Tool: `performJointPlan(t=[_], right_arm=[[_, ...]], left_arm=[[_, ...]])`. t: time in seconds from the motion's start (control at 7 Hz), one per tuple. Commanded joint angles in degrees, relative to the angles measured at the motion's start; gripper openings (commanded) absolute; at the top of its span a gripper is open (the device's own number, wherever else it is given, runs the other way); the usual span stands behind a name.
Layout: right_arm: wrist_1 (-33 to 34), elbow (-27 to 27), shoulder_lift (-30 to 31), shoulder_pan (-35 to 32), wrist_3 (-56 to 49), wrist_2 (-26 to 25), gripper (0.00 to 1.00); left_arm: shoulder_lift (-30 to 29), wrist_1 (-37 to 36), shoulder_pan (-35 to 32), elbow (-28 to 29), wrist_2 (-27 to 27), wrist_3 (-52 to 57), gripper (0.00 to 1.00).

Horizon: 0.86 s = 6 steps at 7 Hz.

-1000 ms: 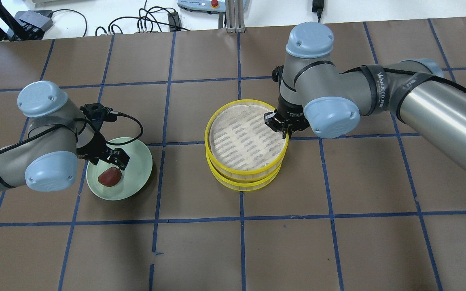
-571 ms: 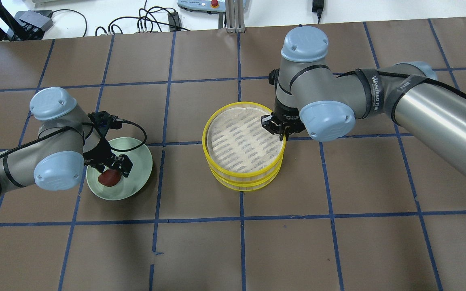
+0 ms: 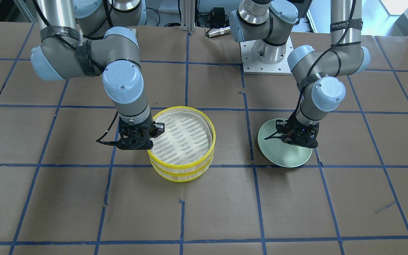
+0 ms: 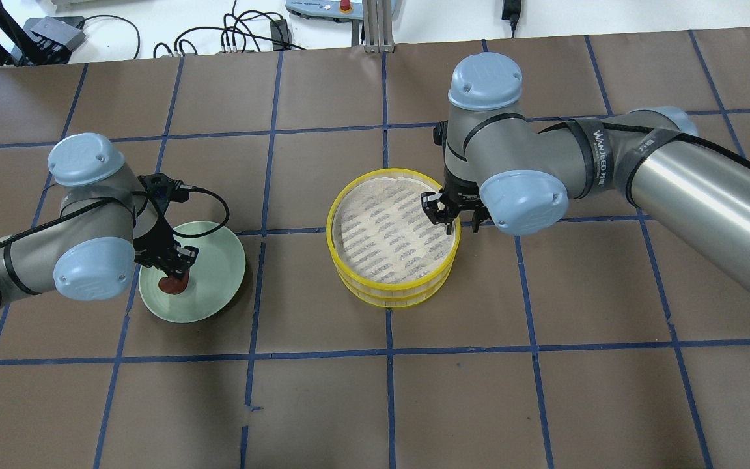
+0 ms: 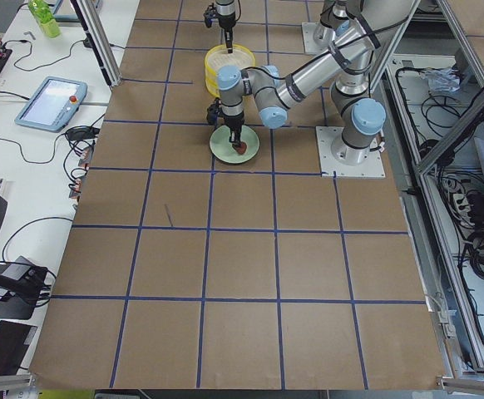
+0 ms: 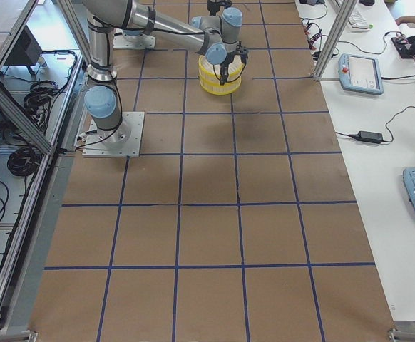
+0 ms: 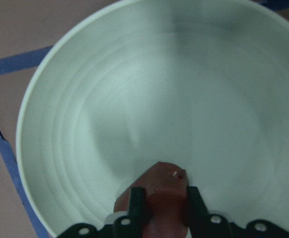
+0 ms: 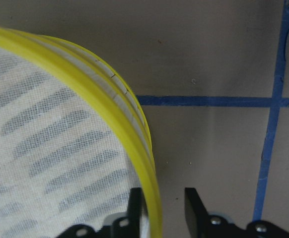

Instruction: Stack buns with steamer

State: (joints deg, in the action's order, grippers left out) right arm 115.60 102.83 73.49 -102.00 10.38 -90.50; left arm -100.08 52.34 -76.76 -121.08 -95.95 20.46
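The reddish-brown bun (image 4: pixel 170 285) lies on the pale green plate (image 4: pixel 219 273) at the left. My left gripper (image 4: pixel 176 264) is down on it. In the left wrist view its fingers (image 7: pixel 137 206) press both sides of the bun (image 7: pixel 159 186). The white bun is out of view. The steamer (image 4: pixel 388 283) is two yellow-rimmed tiers stacked at mid-table, and its white liner on top is bare. My right gripper (image 4: pixel 450 218) straddles the top tier's right rim (image 8: pixel 109 84), one finger inside and one outside, with a gap beside the outer finger (image 8: pixel 194 208).
Brown table covering with blue tape grid lines. Cables and a control pendant lie beyond the far edge (image 4: pixel 323 10). In the front-facing view the left gripper (image 3: pixel 298 140) hides the bun on the plate (image 3: pixel 282 156), and the right gripper (image 3: pixel 151 136) is at the steamer (image 3: pixel 182 166).
My left gripper has come down and narrowed onto the reddish-brown bun. My right arm has shifted the top tier slightly toward me and left, and it now sits squarely on the lower tier.
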Motion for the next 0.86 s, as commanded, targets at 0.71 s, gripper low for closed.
performJointPlan(t=[0.71], right_arm=[[-32.01,-15.57,16.86,7.51,-0.27,3.14,1.00]], left_arm=[[4.12,17.63,-24.26,21.37,17.67,-38.55,0.06]])
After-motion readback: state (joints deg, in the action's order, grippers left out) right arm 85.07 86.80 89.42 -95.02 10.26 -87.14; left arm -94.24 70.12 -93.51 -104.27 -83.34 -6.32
